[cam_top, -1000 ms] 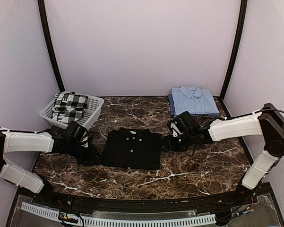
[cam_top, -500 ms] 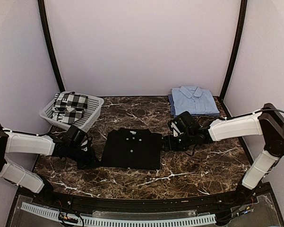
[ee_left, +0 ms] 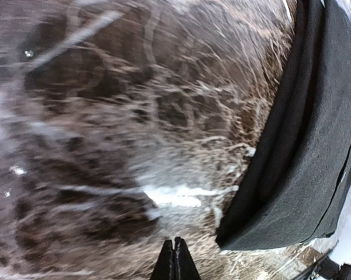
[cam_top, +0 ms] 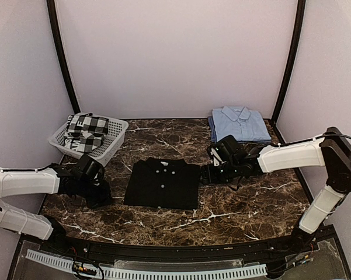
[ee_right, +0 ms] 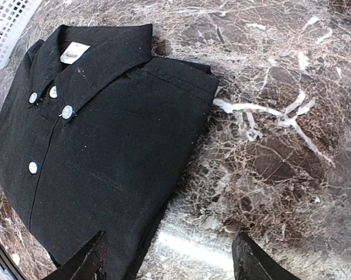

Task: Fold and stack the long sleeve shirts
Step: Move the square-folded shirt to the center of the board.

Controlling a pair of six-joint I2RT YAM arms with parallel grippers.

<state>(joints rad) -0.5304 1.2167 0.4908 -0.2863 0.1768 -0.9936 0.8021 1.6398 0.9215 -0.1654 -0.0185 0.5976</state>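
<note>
The black shirt (cam_top: 162,183) lies folded in the middle of the table (cam_top: 251,204), and the light blue shirt (cam_top: 239,123) lies folded at the far right corner. Both look light and limp, likely to sag open if pinched at one spot, so the black one's side edges, through all layers, seem best. The left claw (ee_left: 175,262) is closed on nothing, just clear of its left edge. The right claw (ee_right: 169,262) gapes empty, straddling its right edge.

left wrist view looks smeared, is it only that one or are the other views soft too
Left wrist: the marble table is streaked with blur, worst at upper left; the black shirt edge reads clearer. Right wrist: sharp, white buttons crisp, with a pale glare patch on the marble near the frame's bottom. Top external: evenly lit, in focus, only soft shadows.
</note>
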